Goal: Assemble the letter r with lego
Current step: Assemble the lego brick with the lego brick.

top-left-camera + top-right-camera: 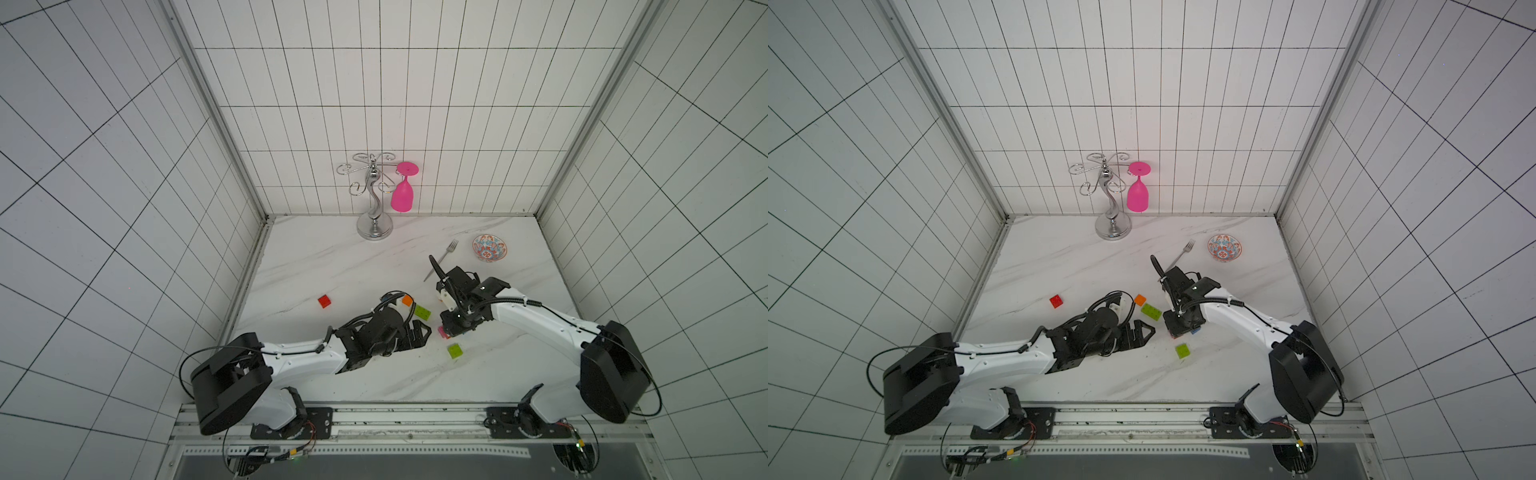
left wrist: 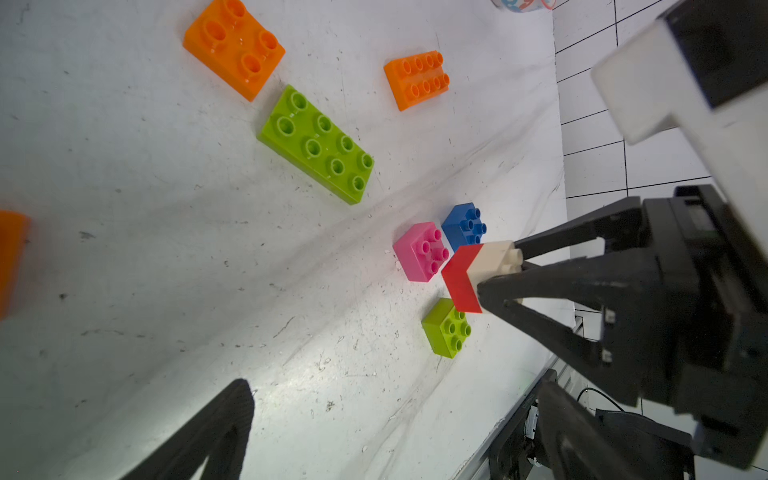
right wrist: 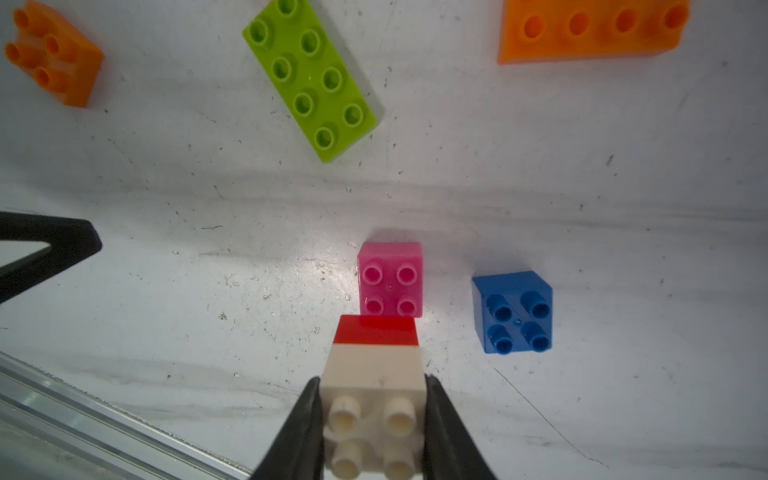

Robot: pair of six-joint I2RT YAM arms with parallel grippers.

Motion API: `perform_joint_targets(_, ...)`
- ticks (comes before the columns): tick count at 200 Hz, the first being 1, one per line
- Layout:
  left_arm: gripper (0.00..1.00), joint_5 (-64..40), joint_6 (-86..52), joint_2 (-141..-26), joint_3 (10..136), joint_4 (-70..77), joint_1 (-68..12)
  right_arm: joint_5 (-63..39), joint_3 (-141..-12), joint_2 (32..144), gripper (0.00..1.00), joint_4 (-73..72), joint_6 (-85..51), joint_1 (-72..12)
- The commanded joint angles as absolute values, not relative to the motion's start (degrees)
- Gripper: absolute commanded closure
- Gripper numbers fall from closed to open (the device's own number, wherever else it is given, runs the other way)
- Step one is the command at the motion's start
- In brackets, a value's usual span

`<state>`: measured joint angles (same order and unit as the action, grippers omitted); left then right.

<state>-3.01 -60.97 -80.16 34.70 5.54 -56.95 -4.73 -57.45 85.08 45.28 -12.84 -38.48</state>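
Pinches a cream brick, seated atop a red brick, in the tightly closed right gripper, poised just beside the pink brick with the blue brick near. Holds the left gripper spread wide and empty close by. Risks nudging the pink brick askew on a misaligned descent, or popping the red brick loose under a tilted press.

The stand sits farthest back on the desk, bowl to its right, fork between, lego bricks nearer.
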Motion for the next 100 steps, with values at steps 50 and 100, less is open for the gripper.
perform_joint_targets(50,0.02,-5.1,-63.1,-81.4,32.7,8.9,-55.2,-0.8,-60.1,87.2,1.00,45.0,-10.8,-39.1)
perform_joint_targets(100,0.02,-5.5,-64.0,-81.5,31.3,10.8,-54.6,-2.6,-61.6,89.9,1.00,44.5,-10.3,-38.6)
